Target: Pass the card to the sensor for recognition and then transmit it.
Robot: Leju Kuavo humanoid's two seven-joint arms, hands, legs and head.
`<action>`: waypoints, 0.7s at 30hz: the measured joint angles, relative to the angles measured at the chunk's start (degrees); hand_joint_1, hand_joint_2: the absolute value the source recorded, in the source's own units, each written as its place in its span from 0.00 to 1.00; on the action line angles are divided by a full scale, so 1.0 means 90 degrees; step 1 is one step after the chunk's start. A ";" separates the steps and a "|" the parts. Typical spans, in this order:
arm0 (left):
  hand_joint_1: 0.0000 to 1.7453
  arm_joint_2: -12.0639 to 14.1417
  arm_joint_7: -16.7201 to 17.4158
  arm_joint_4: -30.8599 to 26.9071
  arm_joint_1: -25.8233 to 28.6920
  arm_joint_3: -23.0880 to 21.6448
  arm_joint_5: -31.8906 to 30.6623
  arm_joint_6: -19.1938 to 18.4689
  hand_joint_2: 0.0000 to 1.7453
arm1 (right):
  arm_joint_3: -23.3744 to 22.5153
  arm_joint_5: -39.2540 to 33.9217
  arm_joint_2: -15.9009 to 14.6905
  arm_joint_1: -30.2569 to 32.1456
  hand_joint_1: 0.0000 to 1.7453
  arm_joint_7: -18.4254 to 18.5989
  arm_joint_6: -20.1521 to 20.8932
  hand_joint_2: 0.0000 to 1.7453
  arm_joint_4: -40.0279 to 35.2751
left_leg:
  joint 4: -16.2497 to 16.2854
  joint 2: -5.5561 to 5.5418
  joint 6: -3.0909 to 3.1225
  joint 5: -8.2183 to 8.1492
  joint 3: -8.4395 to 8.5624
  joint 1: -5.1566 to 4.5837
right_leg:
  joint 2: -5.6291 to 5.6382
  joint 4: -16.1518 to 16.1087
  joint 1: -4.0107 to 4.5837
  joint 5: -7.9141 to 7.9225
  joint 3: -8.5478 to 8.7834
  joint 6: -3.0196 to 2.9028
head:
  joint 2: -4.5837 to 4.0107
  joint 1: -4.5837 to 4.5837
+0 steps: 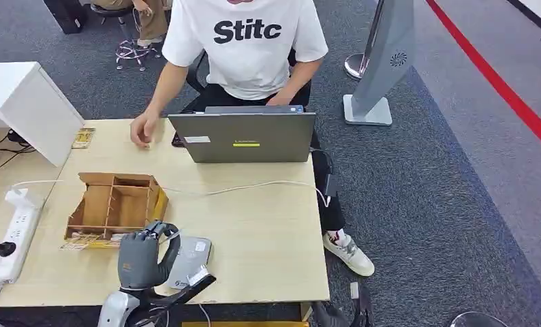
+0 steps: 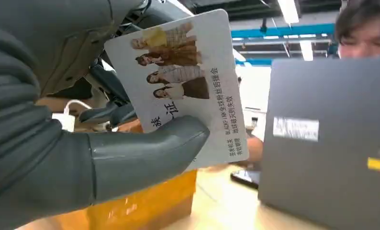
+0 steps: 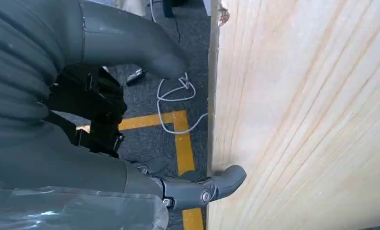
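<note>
Card (image 2: 188,81), printed with small photos of people and lines of text, is pinched in the left hand (image 1: 144,255): the thick thumb (image 2: 150,153) presses across its lower part and the darker fingers back it from behind. It reads as thin, light, stiff plastic with a glossy face, so it could slide or pivot in a loose pinch; a hold near one short edge, thumb flat on the face, looks best, leaving the rest free to present. In the head view the hand sits at the near edge of the tabletop (image 1: 268,238), just over a flat grey sensor (image 1: 193,253) lying there. Right hand (image 3: 83,120) hangs beside the tabletop's edge with its fingers loosely curled around nothing, one fingertip near the wood. Just beyond the left hand stands an open wooden box (image 1: 114,204) with compartments; a white cable (image 1: 254,185) runs across the middle. Farther off, a grey laptop (image 1: 244,136) faces a seated person (image 1: 244,48), whose hand (image 1: 144,129) rests on the tabletop.
</note>
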 joint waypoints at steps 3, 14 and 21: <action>1.00 -0.0066 -0.0017 0.0421 -0.0041 -0.0058 -0.0109 0.0000 1.00 | -0.0005 0.0000 0.0000 0.0002 0.00 0.0000 0.0000 1.00 0.0000 | 0.0000 0.0000 -0.0002 0.0002 0.0001 0.0000 | 0.0001 0.0002 0.0000 0.0000 0.0000 0.0000 | 0.0000 -0.0002; 1.00 -0.0308 -0.0027 0.1512 -0.0216 -0.0128 -0.0206 0.0007 1.00 | -0.0015 0.0007 0.0000 0.0017 0.00 0.0000 0.0002 1.00 0.0002 | 0.0000 -0.0002 -0.0002 0.0000 -0.0001 -0.0001 | -0.0001 0.0001 0.0000 0.0000 0.0000 0.0000 | 0.0000 -0.0002; 1.00 -0.0350 -0.0027 0.1639 -0.0251 -0.0129 -0.0206 0.0015 1.00 | -0.0017 0.0007 0.0000 0.0019 0.00 0.0000 0.0002 1.00 0.0000 | 0.0000 -0.0002 -0.0002 0.0001 0.0000 0.0000 | -0.0001 0.0002 0.0000 0.0000 0.0000 0.0000 | 0.0000 -0.0002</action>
